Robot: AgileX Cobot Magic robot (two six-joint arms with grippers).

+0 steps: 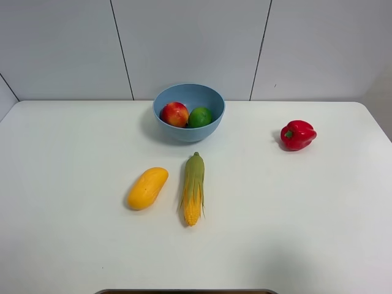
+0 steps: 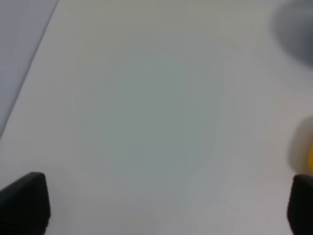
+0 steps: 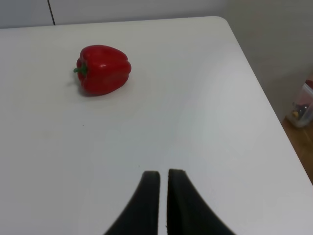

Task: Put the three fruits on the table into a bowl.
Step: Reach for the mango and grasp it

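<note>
Now lacks only the mango [image 1: 147, 187], at seven o'clock from the bowl [image 1: 190, 135] cradling apple [image 1: 174, 114] and lime [image 1: 199, 117], so holds left gripper [image 2: 161, 203] spread empty, right gripper [image 3: 163, 186] pinched shut.

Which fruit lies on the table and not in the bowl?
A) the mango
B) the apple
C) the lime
A: the mango lies on the table beside the corn, while the apple and the lime sit inside the bowl.
</note>
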